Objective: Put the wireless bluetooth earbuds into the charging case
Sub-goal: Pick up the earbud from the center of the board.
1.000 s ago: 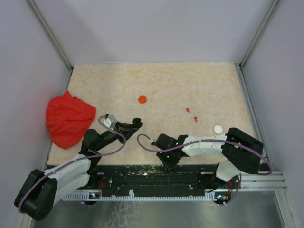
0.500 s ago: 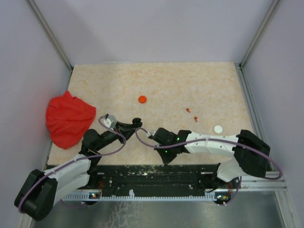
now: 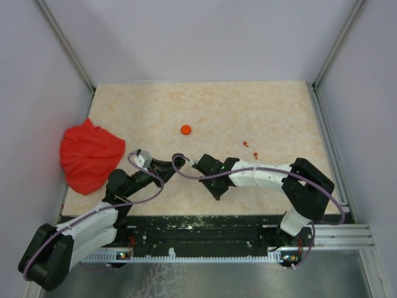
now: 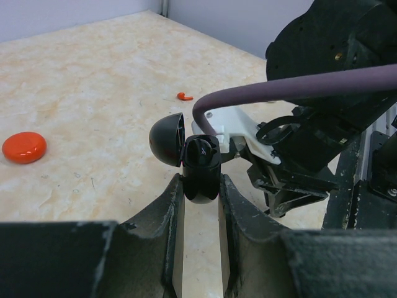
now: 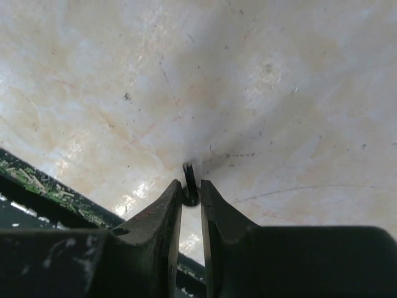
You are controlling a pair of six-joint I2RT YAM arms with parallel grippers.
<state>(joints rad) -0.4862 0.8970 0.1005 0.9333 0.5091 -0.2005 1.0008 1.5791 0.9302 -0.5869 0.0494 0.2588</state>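
Black plastic sits on both sides. The left gripper (image 4: 200, 186) is clamped on the charging case (image 4: 201, 164), held upright with its lid (image 4: 166, 139) swung open. The right gripper (image 5: 191, 197) is easing open around a tiny black earbud (image 5: 188, 172) just above the table (image 5: 279, 93), close beside the case. That hold looks slim, with only an end of the piece between the pads, so the earbud could twist or pop out on the way over. A skewed piece would likely catch on the socket rim rather than seat. The right arm's purple cable (image 4: 310, 87) arches right over the case and could nudge the lid or crowd the approach. Pressing too hard might slide the case through the left fingers. The sockets are lost in shadow and the earbud's orientation cannot be read. From above, the two grippers merge into one dark cluster. Orange earbuds (image 3: 247, 144) lie well apart from it on the table.
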